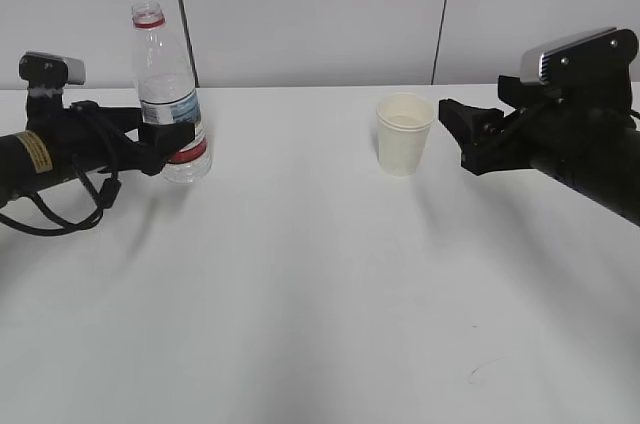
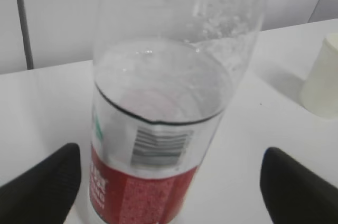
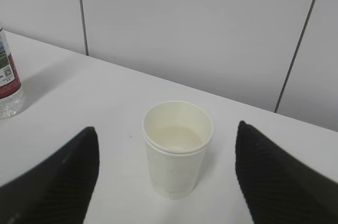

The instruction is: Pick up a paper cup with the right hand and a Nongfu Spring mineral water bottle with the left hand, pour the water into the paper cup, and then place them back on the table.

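Note:
The Nongfu Spring bottle (image 1: 166,94) stands upright on the white table (image 1: 300,274) at the far left, uncapped, with water up to about its label top. My left gripper (image 1: 178,140) is open with its jaws on either side of the bottle's lower label (image 2: 153,182), a gap showing on both sides. The paper cup (image 1: 404,134) stands upright right of centre. My right gripper (image 1: 458,134) is open just to the right of it. In the right wrist view the cup (image 3: 177,150) stands between and ahead of the black fingers (image 3: 58,182), untouched.
A grey panelled wall (image 1: 320,4) runs behind the table's far edge. The cup also shows at the right edge of the left wrist view (image 2: 322,81), and the bottle at the left edge of the right wrist view (image 3: 8,84). Loose black cables (image 1: 60,214) hang under the left arm.

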